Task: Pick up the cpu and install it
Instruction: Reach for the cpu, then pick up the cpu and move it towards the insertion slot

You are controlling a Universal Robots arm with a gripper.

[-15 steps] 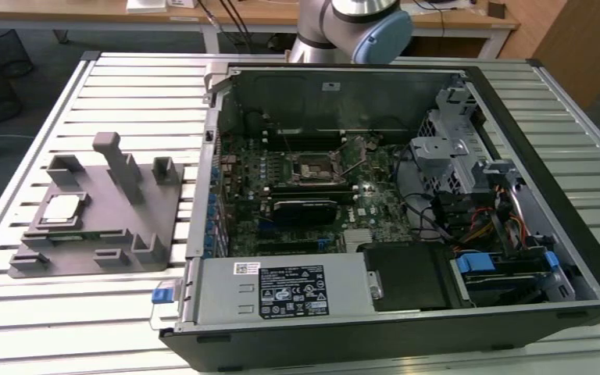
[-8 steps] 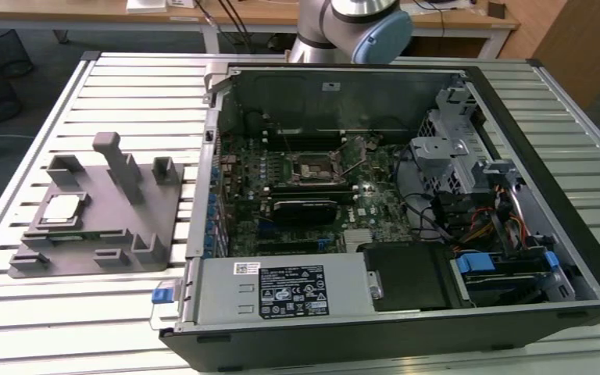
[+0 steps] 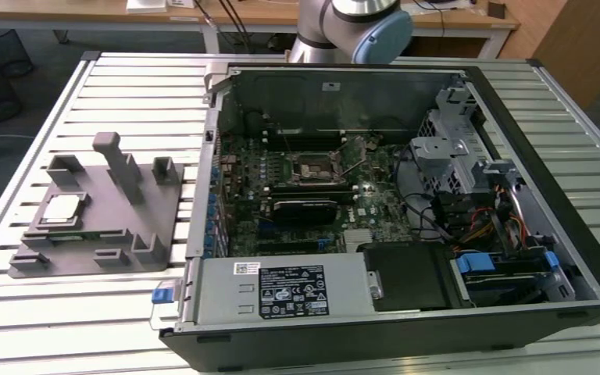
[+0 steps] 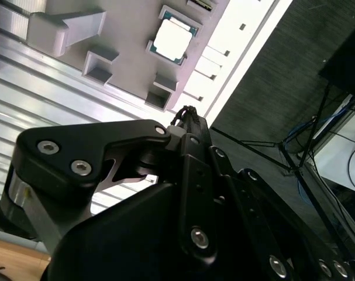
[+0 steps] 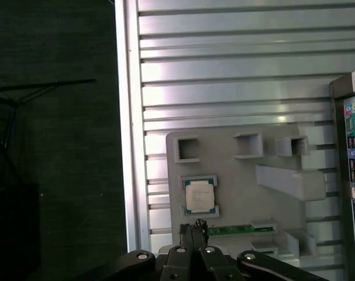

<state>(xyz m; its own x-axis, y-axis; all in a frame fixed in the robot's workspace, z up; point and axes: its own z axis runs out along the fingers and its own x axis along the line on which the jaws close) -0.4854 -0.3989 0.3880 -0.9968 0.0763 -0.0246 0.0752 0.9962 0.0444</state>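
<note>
The cpu (image 3: 62,208) lies flat, silver top up, in a pocket of the grey fixture (image 3: 112,234) at the exterior view's left. In both wrist views I see it from high above: cpu (image 4: 173,42), cpu (image 5: 199,196). My gripper (image 5: 195,225) hangs well above the fixture (image 5: 235,175), its black fingertips pressed together, holding nothing. The gripper (image 4: 188,111) tip stands apart from the chip. The motherboard socket (image 3: 311,166) sits in the middle of the open computer case (image 3: 550,156).
The fixture carries upright grey posts (image 3: 123,168) and a green memory stick (image 5: 235,229) beside the cpu. A slatted metal table (image 3: 123,86) holds everything. The case has a grey power supply (image 3: 279,289), a black heatsink block (image 3: 305,209) and cables. The arm's base (image 3: 347,27) stands behind the case.
</note>
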